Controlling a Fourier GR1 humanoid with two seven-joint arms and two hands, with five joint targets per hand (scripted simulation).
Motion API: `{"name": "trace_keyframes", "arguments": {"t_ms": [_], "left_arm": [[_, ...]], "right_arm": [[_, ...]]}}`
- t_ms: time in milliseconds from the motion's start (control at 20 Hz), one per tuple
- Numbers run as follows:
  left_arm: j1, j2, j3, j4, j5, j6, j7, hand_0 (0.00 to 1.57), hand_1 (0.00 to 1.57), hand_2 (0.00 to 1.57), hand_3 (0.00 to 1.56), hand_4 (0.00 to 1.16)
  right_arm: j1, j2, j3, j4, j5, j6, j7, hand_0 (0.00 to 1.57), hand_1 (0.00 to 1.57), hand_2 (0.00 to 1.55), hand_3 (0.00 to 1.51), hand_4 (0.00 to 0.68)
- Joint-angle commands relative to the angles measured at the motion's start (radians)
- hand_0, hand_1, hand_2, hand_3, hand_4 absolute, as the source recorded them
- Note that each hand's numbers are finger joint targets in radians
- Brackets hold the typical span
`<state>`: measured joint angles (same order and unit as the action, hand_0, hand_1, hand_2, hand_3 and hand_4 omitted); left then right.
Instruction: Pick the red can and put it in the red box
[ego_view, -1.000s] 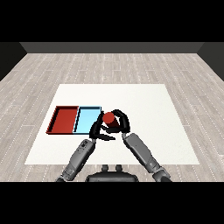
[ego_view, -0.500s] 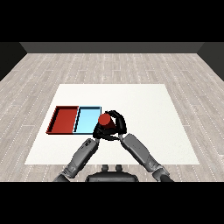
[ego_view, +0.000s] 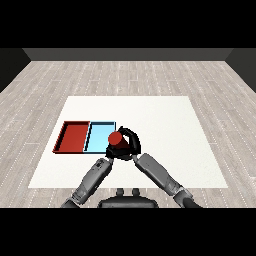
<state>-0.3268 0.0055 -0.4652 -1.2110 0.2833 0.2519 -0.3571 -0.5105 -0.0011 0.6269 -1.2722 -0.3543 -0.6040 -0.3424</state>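
Red can (ego_view: 118, 139) tilted left, at light blue tray's (ego_view: 98, 136) right edge, red tray (ego_view: 74, 136) beyond

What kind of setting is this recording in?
Likely a bare test room for tabletop sorting: a white table on grey plank flooring, bearing a red tray, a light blue tray and a red can.

A light blue tray (ego_view: 98, 135) lies on the white table (ego_view: 165, 130), at nine o'clock from the table's middle. Grey plank flooring (ego_view: 130, 77) surrounds the table.

Right hand (ego_view: 131, 143): fingers curled around red can (ego_view: 117, 139). Left hand (ego_view: 111, 152): near, beside it, largely hidden.
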Motion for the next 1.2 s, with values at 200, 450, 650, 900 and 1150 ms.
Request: {"name": "trace_keyframes", "arguments": {"t_ms": [200, 450, 650, 900, 1150], "left_arm": [[-0.067, -0.005, -0.016, 0.05, 0.092, 0.271, 0.031, 1.33, 1.33, 1.41, 1.36, 0.95], [-0.073, -0.005, -0.009, 0.025, -0.018, 0.309, 0.148, 1.51, 1.51, 1.47, 1.39, 0.88], [-0.084, -0.005, -0.092, 0.011, 0.026, 0.429, 0.092, 1.57, 1.57, 1.51, 1.41, 1.0], [-0.053, -0.003, -0.008, -0.012, -0.031, 0.377, 0.069, 1.57, 1.57, 1.52, 1.41, 0.91], [-0.06, -0.005, -0.013, 0.021, -0.023, 0.405, 0.043, 1.57, 1.57, 1.53, 1.45, 1.12]], "right_arm": [[-0.021, 0.001, 0.031, 0.013, -0.011, 0.003, 0.019, 1.41, 1.41, 1.45, 1.37, 0.627], [-0.043, 0.001, 0.085, 0.008, -0.066, -0.063, -0.004, 1.55, 1.55, 1.47, 1.38, 0.614], [-0.058, 0.001, 0.083, 0.01, -0.064, -0.067, -0.024, 1.46, 1.46, 1.45, 1.38, 0.607], [-0.065, 0.001, 0.044, -0.019, -0.071, -0.047, 0.028, 1.44, 1.44, 1.44, 1.38, 0.624], [0.058, -0.027, 0.058, -0.081, 0.015, -0.001, 0.026, 0.0, 0.0, 0.0, 0.0, 0.0]]}}
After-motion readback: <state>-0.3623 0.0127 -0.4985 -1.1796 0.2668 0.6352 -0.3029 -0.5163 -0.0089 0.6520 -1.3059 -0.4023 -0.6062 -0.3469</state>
